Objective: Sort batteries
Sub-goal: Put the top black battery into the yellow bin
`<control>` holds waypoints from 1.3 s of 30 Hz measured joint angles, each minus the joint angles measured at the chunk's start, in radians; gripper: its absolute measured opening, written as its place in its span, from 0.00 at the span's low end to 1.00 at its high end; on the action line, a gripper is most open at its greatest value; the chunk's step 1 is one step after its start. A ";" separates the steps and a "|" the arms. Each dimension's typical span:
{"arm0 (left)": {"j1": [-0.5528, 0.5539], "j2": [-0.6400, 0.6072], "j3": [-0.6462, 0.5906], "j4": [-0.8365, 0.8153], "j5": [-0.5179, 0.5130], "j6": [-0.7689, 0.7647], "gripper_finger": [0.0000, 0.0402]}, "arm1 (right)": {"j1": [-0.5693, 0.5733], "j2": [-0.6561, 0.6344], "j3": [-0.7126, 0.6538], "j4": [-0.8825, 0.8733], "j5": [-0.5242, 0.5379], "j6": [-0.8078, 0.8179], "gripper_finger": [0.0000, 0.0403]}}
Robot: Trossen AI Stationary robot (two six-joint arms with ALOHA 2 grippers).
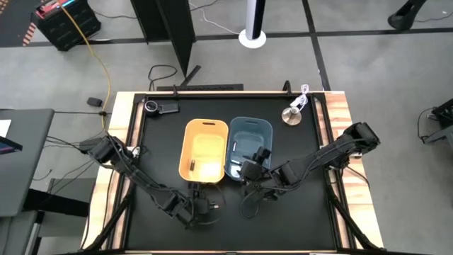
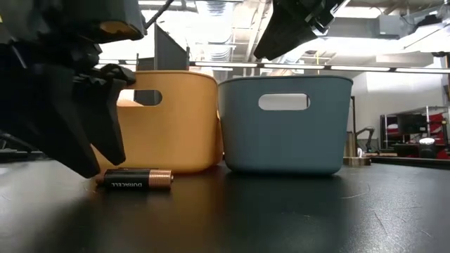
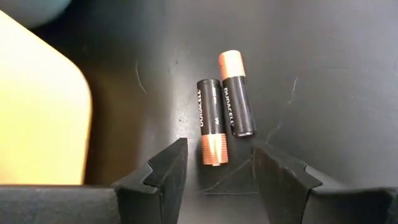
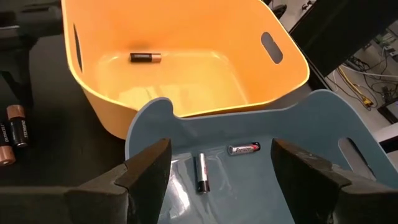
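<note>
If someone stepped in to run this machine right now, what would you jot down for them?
Left end effector: open, low over two dark batteries lying side by side on the table beside the yellow bin.
Right end effector: open, empty, above the blue bin.
Done: one dark battery in the yellow bin; two silvery batteries in the blue bin.
Left: the two dark ones on the table, probably for the yellow bin.

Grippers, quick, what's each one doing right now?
Left gripper: open, empty, over two batteries.
Right gripper: open, empty, above the blue bin.
</note>
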 joint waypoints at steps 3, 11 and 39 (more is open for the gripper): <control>0.011 0.000 0.000 0.000 0.034 0.002 0.42 | 0.000 0.000 0.000 0.001 0.000 0.000 0.72; 0.040 0.000 0.000 -0.019 0.078 0.008 0.42 | 0.000 0.000 0.000 0.002 0.000 0.000 0.72; 0.062 0.045 0.001 0.003 0.154 -0.008 0.09 | 0.000 -0.001 0.000 0.015 0.000 -0.001 0.72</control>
